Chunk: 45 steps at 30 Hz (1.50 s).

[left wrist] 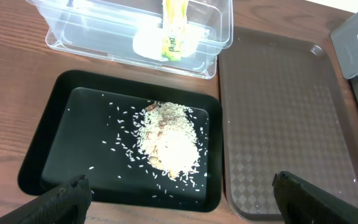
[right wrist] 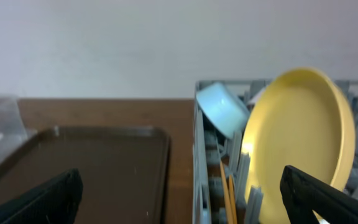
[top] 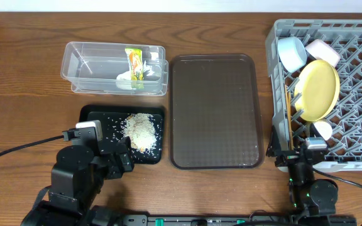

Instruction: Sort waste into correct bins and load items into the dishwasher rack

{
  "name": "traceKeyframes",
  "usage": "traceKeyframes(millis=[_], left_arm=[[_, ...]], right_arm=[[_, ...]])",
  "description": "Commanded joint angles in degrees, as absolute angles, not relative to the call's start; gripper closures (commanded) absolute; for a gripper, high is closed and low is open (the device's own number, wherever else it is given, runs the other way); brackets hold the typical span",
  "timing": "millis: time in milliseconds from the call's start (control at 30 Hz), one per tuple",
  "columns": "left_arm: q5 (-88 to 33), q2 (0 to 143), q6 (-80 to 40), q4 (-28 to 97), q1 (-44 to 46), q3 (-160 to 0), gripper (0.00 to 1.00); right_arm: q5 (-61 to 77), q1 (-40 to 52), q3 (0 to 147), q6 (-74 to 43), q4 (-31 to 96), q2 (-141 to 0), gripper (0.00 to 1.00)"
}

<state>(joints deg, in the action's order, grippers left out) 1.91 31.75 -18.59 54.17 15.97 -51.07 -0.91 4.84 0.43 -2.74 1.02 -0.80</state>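
Note:
The clear tub [top: 74,63] holds the green-and-yellow wrapper [top: 134,64] and the white paper scrap [top: 126,80]. The rice heap [top: 141,130] lies in the black tray [top: 96,116]. The grey rack [top: 357,125] holds the yellow plate [top: 318,90] on edge, the light blue bowl [top: 291,51], the white bowl [top: 323,51], the white cup [top: 322,130] and the chopsticks [top: 288,119]. My left gripper [left wrist: 179,186] is open and empty, above the black tray's [left wrist: 61,143] front edge. My right gripper [right wrist: 179,193] is open and empty, at the rack's [right wrist: 201,180] front left corner.
A large dark brown serving tray [top: 215,113] lies between the black tray and the rack. It shows bare in the left wrist view [left wrist: 278,106] and the right wrist view [right wrist: 92,168]. Wooden table all around.

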Motion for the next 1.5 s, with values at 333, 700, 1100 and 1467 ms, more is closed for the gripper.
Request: traceKeyframes(millis=[333, 700, 1100, 1467], left_arm=[[2.4, 31.7, -18.5, 54.3, 16.2, -51.0, 0.04], [2.4, 31.7, -18.5, 54.3, 16.2, -51.0, 0.04], [7.1, 25.4, -14.6, 53.9, 13.9, -43.5, 0.04], [7.2, 5.6, -14.6, 18.9, 6.6, -12.8, 0.04]], right_arm=[[-1.5, 5.7, 0.3, -2.1, 4.1, -0.5, 0.01], [-1.5, 5.7, 0.3, -2.1, 4.1, -0.5, 0.01], [-1.5, 5.7, 0.3, -2.1, 4.1, -0.5, 0.01], [-1.5, 5.7, 0.3, -2.1, 4.1, -0.5, 0.01]])
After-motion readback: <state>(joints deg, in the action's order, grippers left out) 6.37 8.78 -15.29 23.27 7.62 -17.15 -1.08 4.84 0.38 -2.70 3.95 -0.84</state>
